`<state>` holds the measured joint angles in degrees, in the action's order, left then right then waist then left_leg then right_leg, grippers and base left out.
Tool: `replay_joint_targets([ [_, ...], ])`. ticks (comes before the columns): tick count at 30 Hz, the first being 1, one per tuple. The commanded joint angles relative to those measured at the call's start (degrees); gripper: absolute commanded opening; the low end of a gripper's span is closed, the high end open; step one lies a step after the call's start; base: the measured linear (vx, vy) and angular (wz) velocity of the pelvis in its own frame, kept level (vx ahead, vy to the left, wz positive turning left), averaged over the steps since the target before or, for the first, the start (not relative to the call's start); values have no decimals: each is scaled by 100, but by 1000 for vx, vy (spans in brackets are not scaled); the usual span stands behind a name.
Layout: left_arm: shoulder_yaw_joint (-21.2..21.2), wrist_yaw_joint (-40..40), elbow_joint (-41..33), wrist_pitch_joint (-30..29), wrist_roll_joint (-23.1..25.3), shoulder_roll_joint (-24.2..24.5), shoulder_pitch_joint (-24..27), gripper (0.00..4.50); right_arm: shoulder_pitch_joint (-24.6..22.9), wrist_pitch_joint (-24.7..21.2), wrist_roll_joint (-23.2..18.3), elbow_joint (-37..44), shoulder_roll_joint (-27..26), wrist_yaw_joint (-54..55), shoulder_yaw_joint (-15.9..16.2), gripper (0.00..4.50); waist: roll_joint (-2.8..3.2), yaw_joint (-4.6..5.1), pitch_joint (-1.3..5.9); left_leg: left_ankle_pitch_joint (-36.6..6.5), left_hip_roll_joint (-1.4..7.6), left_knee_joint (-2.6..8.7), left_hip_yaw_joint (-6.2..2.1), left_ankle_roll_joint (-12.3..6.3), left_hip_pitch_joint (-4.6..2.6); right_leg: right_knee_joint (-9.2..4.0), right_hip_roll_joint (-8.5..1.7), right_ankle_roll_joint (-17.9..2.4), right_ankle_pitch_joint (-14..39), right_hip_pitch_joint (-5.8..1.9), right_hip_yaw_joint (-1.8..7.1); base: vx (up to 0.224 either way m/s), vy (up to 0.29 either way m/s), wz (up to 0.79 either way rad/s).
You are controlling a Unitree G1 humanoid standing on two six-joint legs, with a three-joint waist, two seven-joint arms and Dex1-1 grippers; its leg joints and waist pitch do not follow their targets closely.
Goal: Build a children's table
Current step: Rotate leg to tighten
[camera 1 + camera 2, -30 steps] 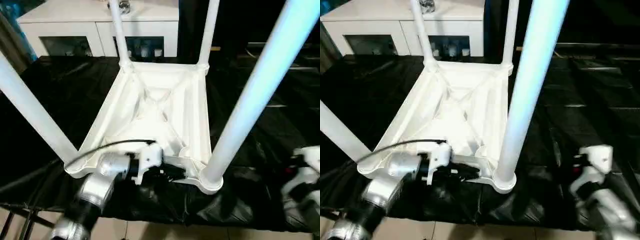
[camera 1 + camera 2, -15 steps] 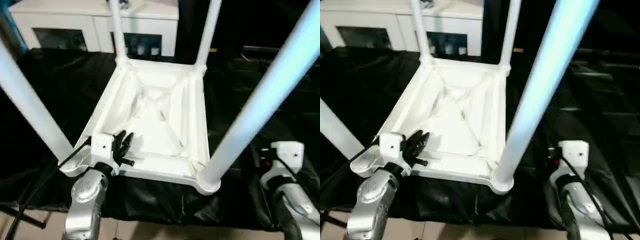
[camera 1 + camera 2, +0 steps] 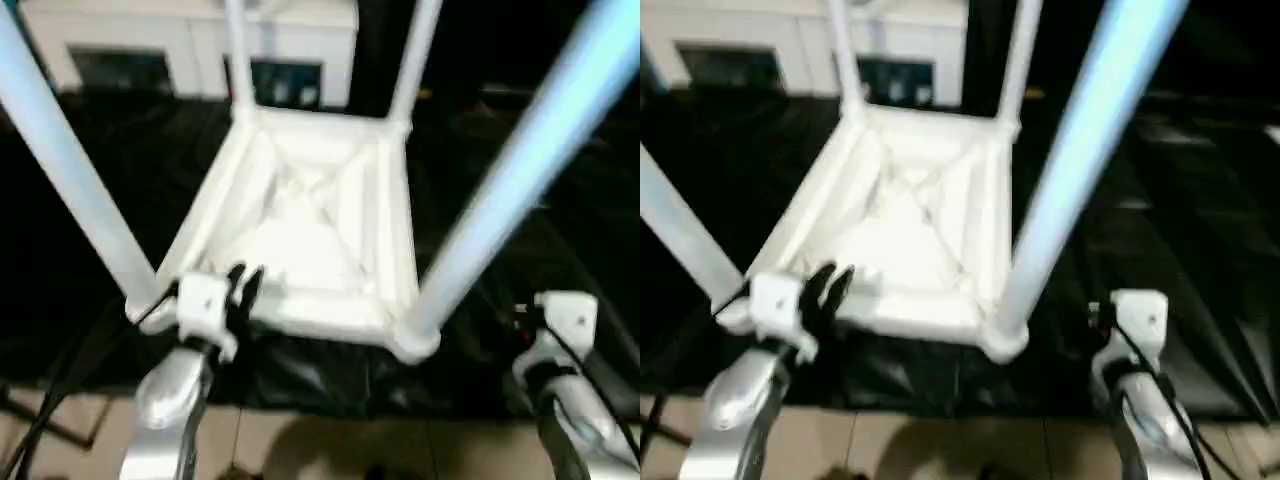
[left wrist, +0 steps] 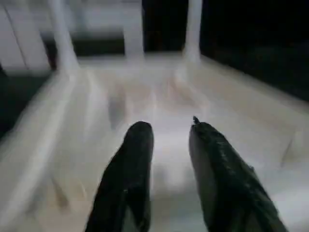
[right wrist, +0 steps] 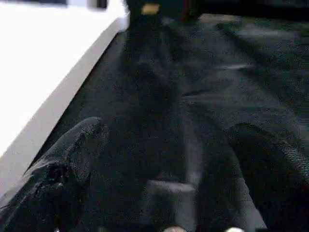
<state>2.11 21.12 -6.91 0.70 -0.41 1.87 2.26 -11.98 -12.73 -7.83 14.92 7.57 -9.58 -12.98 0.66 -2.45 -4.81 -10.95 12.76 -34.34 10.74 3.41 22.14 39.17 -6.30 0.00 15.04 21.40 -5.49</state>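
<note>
The children's table lies upside down on a black cloth, its ribbed underside (image 3: 310, 230) facing up. All four white legs stand in the corner sockets: near left (image 3: 70, 170), near right (image 3: 520, 170), far left (image 3: 238, 60) and far right (image 3: 415, 60). My left gripper (image 3: 243, 283) is at the near left corner, just above the near rim. In the left wrist view its fingers (image 4: 133, 159) stand slightly apart with nothing between them. My right gripper (image 5: 169, 126) is wide open over the black cloth, to the right of the near right corner and off the table's edge (image 5: 43, 72).
The black cloth (image 3: 600, 200) covers the work surface around the table. A white cabinet with glass doors (image 3: 150, 50) stands behind it. Beige floor (image 3: 320, 450) shows below the near edge, and a black cable (image 3: 60, 390) hangs at the near left.
My left gripper has swung from lying along the near rim to the near left corner, and its fingers have parted. The right arm has come in from the right edge. The camera tilted.
</note>
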Motion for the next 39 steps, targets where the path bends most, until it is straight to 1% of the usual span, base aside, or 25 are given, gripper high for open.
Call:
replay_joint_targets([
  [1, 7, 33, -281, 385, -122, -19, 168, 169, 99, 334, -348, 177, 125, -237, -306, 450, -196, -90, 241, -4135, 160, 665, -20, 238, -194, -382, -122, 360, 2998, -85, 533, -52, -87, 9],
  [2, 32, 20, -325, 440, -155, -11, 191, 175, 78, 369, -395, 204, 165, -308, -346, 450, -357, -68, 194, -2182, -159, -269, -141, 176, -275, -1349, -652, 510, 5456, 284, 701, -53, -92, -4],
  [3, 60, 15, -380, 484, -196, -9, 250, 192, 19, 430, -517, 249, 230, -501, -380, 450, -222, -147, 172, -1100, -67, -15, -278, 0, -29, -1271, -680, 276, 5060, -18, 779, -65, 13, -8],
  [4, 88, -28, -407, 544, -164, 4, 298, 192, -39, 465, -640, 295, 292, -700, -391, 450, -218, -163, 151, -1094, -74, 187, -274, 78, 43, -1156, -474, 236, 4629, -60, 630, -65, 13, -8],
  [5, 111, -113, -454, 589, -122, 19, 377, 202, -129, 528, -767, 357, 381, -935, -397, 450, -153, -202, 236, -1299, -28, 394, -230, 152, -39, -982, -173, 135, 3275, -41, 544, 0, 0, 0],
  [6, 156, -203, -496, 660, -88, 21, 489, 207, -253, 508, -986, 473, 485, -1264, -402, 450, -97, -204, 266, -1430, -2, 420, -221, 136, -106, -935, -136, 9, 2713, -20, 537, -52, 9, 8],
  [7, 183, -263, -528, 704, -67, 22, 569, 206, -337, 492, -1130, 550, 556, -1461, -395, 450, -44, -171, 225, -1841, 33, 508, -223, 90, -94, -938, -91, -148, 2369, -36, 536, -52, 9, 8],
  [8, 312, -428, -565, 839, -50, -39, 771, 219, -560, 350, -1402, 732, 775, -1970, -310, 450, -68, -130, 208, -2063, 15, 551, -229, 94, -55, -952, -84, -185, 2431, -69, 514, 0, 0, 0],
  [9, 369, -510, -580, 911, -37, -75, 869, 246, -667, 270, -1523, 808, 878, -2202, -253, 450, -39, -107, 217, -2139, 30, 585, -261, 74, -29, -970, -103, -166, 2382, -123, 497, 12, 52, -12],
  [10, 461, -616, -613, 1018, -97, -174, 1092, 247, -860, 146, -1702, 918, 1072, -2593, -150, 450, -65, -83, 214, -2125, 19, 581, -250, 43, -11, -981, -89, -156, 2300, -124, 497, 12, 52, -12],
  [13, 498, -717, -649, 1263, -123, -313, 1436, 254, -1013, -1, -1876, 967, 1300, -2989, -47, 450, -46, -54, 214, -2140, 39, 605, -256, -9, -31, -1018, -122, -236, 2125, -102, 516, 0, 0, 0],
  [15, 493, -791, -661, 1430, -37, -353, 1602, 287, -1053, -94, -1977, 994, 1399, -3118, 0, 450, -65, -33, 221, -2043, 63, 631, -273, -20, -20, -992, -95, -290, 1535, -135, 496, 28, 23, -4],
  [16, 520, -900, -677, 1497, -2, -412, 1730, 292, -1082, -156, -2032, 1014, 1504, -3237, 66, 450, -89, -30, 193, -2088, 71, 648, -273, -37, -31, -1002, -95, -297, 1484, -124, 491, 56, 47, -9],
  [17, 566, -996, -686, 1538, 10, -461, 1801, 288, -1080, -182, -2039, 1018, 1573, -3308, 132, 450, -120, -19, 202, -2028, 71, 626, -266, -63, -24, -991, -97, -322, 1231, -145, 502, 69, 39, -6],
  [19, 764, -1359, -717, 1631, 204, -549, 1951, 295, -1083, -322, -2158, 1035, 1661, -3478, 271, 450, -128, -26, 207, -1767, 65, 588, -240, -169, -35, -974, -101, -359, 732, -138, 521, 66, 18, -3],
  [20, 764, -1359, -717, 1631, 204, -549, 1951, 319, -1083, -322, -2158, 1035, 1661, -3478, 271, 450, -122, -23, 210, -1715, 61, 579, -237, -202, -30, -958, -98, -374, 596, -151, 518, 66, -1, -2],
  [22, 1081, -1738, -687, 1571, 339, -558, 1971, 329, -1004, -515, -2291, 959, 1722, -3722, 545, 450, -161, -28, 210, -1429, 52, 540, -235, -307, -17, -915, -91, -383, 88, -179, 510, 72, -8, -2],
  [24, 1201, -1796, -646, 1471, 331, -472, 1892, 332, -902, -536, -2236, 861, 1746, -3815, 727, 450, -139, -54, 222, -1072, 31, 493, -232, -447, -41, -867, -90, -389, -541, -196, 496, 32, -6, 0],
  [26, 1280, -1682, -591, 1323, 136, -333, 1746, 348, -727, -617, -2225, 803, 1695, -3859, 884, 450, -139, -54, 207, -904, 25, 488, -231, -513, -41, -842, -82, -422, -870, -201, 482, 0, 0, 0],
  [28, 1372, -1616, -490, 1205, 9, -179, 1552, 369, -545, -705, -2229, 737, 1648, -3918, 1045, 450, -136, -50, 182, -1068, 24, 514, -232, -482, -66, -858, -78, -489, -603, -179, 475, 0, 0, 0],
  [30, 1310, -1370, -241, 977, -146, 125, 1273, 386, -301, -695, -2128, 563, 1614, -3933, 1240, 450, -122, -43, 124, -1361, 29, 563, -230, -348, -74, -893, -80, -537, 29, -150, 488, 0, 0, 0],
  [33, 1187, -833, 57, 875, -435, 444, 978, 410, 55, -511, -1813, 237, 1410, -3703, 1375, 450, -118, -30, 108, -1531, 23, 596, -234, -157, -88, -912, -103, -555, 546, -124, 510, 0, 0, 0],
  [36, 1161, -644, 181, 718, -508, 567, 851, 425, 240, -375, -1635, 36, 1312, -3519, 1408, 450, -100, -41, 118, -1451, 47, 596, -229, -48, -103, -886, -108, -631, 386, -124, 518, 0, 0, 0],
  [37, 1200, -645, 328, 629, -419, 659, 745, 446, 359, -294, -1602, -77, 1203, -3345, 1354, 450, -126, -46, 107, -1323, 46, 590, -216, -89, -97, -862, -104, -684, 81, -132, 520, 0, 0, 0],
  [39, 1319, -751, 691, 532, -254, 843, 500, 446, 525, -155, -1519, -279, 1061, -3093, 1240, 450, -150, -61, 115, -1117, 30, 558, -201, -159, -110, -833, -102, -705, -194, -126, 525, 0, 0, 0],
])
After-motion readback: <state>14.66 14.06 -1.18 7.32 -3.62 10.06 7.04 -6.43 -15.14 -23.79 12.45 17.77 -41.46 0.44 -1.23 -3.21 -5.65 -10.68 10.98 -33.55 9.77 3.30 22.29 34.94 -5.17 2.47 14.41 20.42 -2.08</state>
